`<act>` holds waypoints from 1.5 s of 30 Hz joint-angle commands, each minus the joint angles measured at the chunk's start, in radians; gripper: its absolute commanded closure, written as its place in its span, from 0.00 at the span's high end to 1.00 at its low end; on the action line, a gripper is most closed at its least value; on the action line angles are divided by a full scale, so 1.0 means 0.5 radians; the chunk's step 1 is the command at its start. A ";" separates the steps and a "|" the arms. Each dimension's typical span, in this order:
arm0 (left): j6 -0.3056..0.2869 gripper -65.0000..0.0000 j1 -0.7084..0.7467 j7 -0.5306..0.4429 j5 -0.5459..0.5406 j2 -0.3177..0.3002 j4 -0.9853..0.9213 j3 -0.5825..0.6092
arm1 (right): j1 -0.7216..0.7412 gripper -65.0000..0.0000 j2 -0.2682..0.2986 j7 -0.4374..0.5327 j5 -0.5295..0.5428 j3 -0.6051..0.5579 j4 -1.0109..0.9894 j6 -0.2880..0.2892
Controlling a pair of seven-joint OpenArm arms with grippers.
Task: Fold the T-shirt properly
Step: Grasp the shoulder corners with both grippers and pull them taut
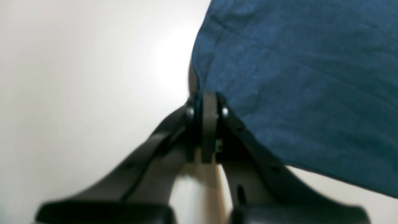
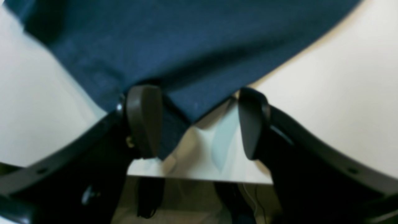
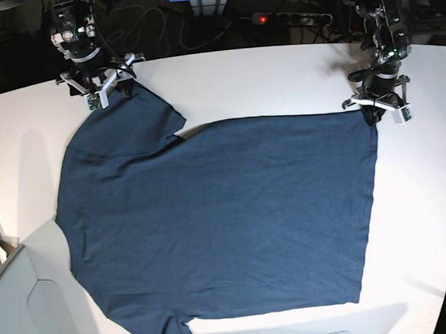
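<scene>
the t-shirt (image 3: 218,219) lies flat and unfolded on the table (image 3: 263,75), left gripper (image 1: 206,124) pinched on its hem corner, right gripper (image 2: 199,121) gaping around a sleeve edge, every fold remaining.

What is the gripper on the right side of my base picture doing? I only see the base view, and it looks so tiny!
Observer: That is the left gripper. The left wrist view shows it pinched shut on the edge of the T-shirt.
Operator: And the other one, by the sleeve?
Observer: The right gripper is open, with a corner of the sleeve lying inside its gap.
Operator: Is it close to the table's end?
Observer: Yes. In the right wrist view the edge of the table shows right behind that gripper.
</scene>
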 commanded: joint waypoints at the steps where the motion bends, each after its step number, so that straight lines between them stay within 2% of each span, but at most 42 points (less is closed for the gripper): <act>1: 0.004 0.00 0.010 0.027 0.001 -0.020 0.022 -0.010 | -0.033 0.49 0.005 -0.172 0.009 -0.034 -0.040 0.023; 3: 0.004 0.00 0.022 0.027 0.001 -0.020 0.022 -0.010 | -0.040 0.37 0.008 -0.172 0.009 -0.031 -0.046 0.023; 7: 0.004 0.00 0.041 0.024 0.001 -0.020 0.037 -0.010 | -0.043 0.00 0.017 -0.181 -0.004 -0.007 -0.046 0.023; 12: 0.004 0.00 0.078 0.027 0.001 -0.020 0.114 -0.010 | -0.064 0.00 0.035 -0.181 -0.096 0.042 -0.009 0.023; 19: 0.004 0.00 0.194 0.027 0.001 -0.023 0.276 -0.010 | -0.230 0.00 0.078 -0.175 -0.145 0.101 0.282 0.023; 26: 0.007 0.00 0.329 0.024 0.001 -0.020 0.418 -0.016 | -0.368 0.00 0.063 -0.172 -0.369 0.101 0.414 0.023; 33: 0.007 0.00 0.519 0.027 0.004 0.056 0.559 -0.182 | -0.429 0.00 0.066 -0.169 -0.372 0.168 0.454 0.026; 39: 0.004 0.00 0.639 0.017 0.001 0.078 0.596 -0.206 | -0.472 0.00 0.051 -0.166 -0.366 0.260 0.457 0.225; 45: 0.004 0.00 0.725 0.014 0.001 0.081 0.605 -0.194 | -0.580 0.00 -0.066 -0.027 -0.366 0.395 0.503 0.382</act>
